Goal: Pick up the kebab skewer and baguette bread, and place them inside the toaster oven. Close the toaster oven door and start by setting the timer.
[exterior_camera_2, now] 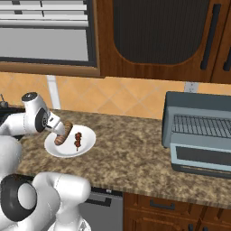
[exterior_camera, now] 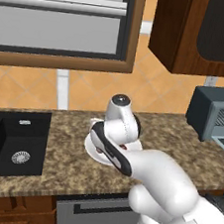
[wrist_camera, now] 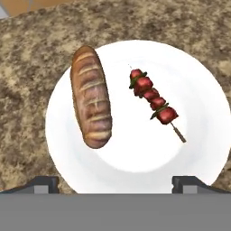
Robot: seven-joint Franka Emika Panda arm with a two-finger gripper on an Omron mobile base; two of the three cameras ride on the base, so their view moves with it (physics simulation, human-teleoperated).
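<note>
The baguette bread (wrist_camera: 91, 103) lies on the left of a white plate (wrist_camera: 205, 113), and the kebab skewer (wrist_camera: 153, 100) lies on the right, apart from it. My gripper (wrist_camera: 116, 182) hangs open straight above the plate, with its two fingertips (wrist_camera: 45, 182) wide apart and nothing between them. From the right base view the gripper (exterior_camera_2: 60, 131) is just over the baguette bread (exterior_camera_2: 63, 135), the kebab skewer (exterior_camera_2: 78, 140) beside it on the plate (exterior_camera_2: 90, 137). The toaster oven (exterior_camera_2: 198, 108) stands far to the right, its door (exterior_camera_2: 200, 157) dropped open and the wire rack showing.
The plate (exterior_camera: 91, 150) sits mid-counter, partly behind my arm. A black sink (exterior_camera: 14, 146) is set into the counter at the left. Dark wood cabinets (exterior_camera_2: 158, 36) hang over the toaster oven (exterior_camera: 213, 115). A window (exterior_camera: 61, 22) takes up the upper left of the back wall. Bare counter (exterior_camera_2: 131, 144) lies between plate and oven.
</note>
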